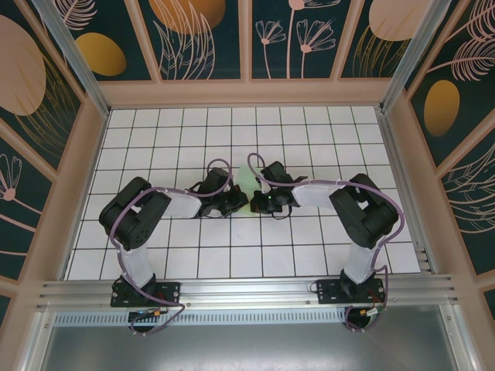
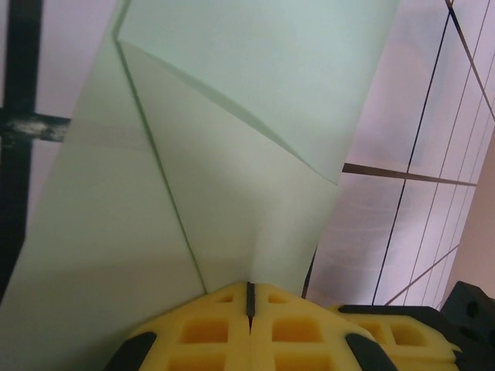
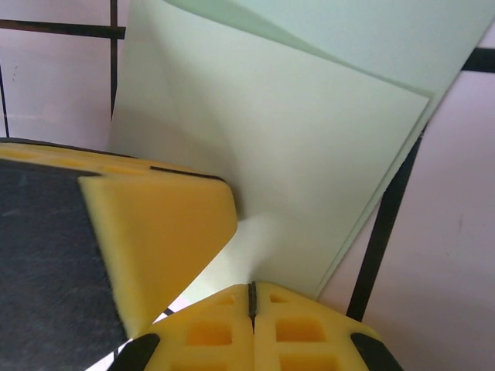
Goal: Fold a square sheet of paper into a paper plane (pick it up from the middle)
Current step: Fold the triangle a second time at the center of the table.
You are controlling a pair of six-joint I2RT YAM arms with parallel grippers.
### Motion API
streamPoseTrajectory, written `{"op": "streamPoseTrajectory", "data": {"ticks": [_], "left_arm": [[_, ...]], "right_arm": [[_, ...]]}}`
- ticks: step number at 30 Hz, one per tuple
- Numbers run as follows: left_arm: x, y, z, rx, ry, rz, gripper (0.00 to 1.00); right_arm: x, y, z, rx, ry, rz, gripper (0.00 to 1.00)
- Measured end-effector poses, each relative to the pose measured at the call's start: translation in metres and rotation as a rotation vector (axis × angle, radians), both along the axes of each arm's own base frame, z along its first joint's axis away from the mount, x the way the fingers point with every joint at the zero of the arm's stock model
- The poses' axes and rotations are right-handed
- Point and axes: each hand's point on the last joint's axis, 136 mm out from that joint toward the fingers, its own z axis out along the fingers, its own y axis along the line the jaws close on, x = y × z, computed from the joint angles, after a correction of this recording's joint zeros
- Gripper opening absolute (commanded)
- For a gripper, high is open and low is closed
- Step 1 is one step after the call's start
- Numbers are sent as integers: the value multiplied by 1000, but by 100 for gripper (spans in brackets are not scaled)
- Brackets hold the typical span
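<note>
The square sheet of paper point(image 1: 244, 186) is pale mint green and partly folded, with flaps overlapping along diagonal creases point(image 2: 232, 178) point(image 3: 309, 154). It sits at the middle of the tiled floor, mostly hidden from above by both wrists. My left gripper point(image 1: 240, 205) point(image 2: 249, 297) is shut, and the paper's edge runs into the seam between its yellow pads. My right gripper point(image 1: 256, 205) point(image 3: 251, 297) is shut the same way on the paper from the opposite side. The two grippers face each other almost tip to tip. One left gripper finger point(image 3: 155, 232) shows close beside the right one.
White gridded floor tiles point(image 1: 193, 139) cover the work area. Wooden walls point(image 1: 247, 93) close in the back and both sides. An aluminium rail point(image 1: 247, 290) carrying both arm bases runs along the near edge.
</note>
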Motion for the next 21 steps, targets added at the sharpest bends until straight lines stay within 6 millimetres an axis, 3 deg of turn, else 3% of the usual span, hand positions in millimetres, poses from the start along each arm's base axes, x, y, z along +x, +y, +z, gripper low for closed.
{"op": "streamPoseTrajectory", "data": {"ticks": [12,21], "left_arm": [[6,4,0,63,-9,2,0],[25,18,-1,76,2,-15,0]], "right_arm": [[0,-2,-3,-24,-17,9,0],[-1,-3,-5,-34,-32,25,0]]}}
